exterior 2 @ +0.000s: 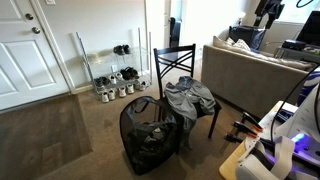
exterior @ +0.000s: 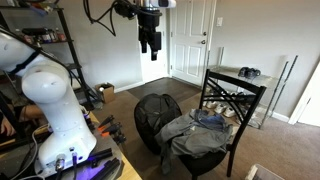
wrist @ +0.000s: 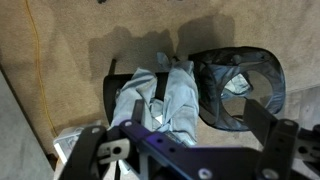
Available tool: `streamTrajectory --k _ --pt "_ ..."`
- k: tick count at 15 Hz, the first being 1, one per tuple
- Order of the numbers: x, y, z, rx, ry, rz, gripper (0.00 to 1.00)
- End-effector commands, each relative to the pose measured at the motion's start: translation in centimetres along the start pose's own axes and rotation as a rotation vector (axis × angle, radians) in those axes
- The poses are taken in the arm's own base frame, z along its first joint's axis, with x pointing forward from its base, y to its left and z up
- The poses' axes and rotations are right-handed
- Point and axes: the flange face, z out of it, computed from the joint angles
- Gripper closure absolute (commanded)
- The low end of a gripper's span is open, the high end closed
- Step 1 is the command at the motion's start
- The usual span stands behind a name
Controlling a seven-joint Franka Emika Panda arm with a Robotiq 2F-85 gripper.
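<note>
The tool (exterior: 151,50) is held open, high above clothes (wrist: 165,95) draped on a chair (exterior: 236,82); a hamper (wrist: 238,88) is set just beside.

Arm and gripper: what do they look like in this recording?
The arm is made of glossy white, rounded links. The gripper is black and narrow, and sits below a white and grey mount. A black cable loops beside it. In the wrist view the fingers are black, boxy linkages.
</note>
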Motion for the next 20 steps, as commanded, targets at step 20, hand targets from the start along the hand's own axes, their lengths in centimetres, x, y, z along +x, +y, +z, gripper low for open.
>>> streamTrajectory --k 20 --pt "17.3 -5.2 15.4 -0.248 0.392 0.186 0.0"
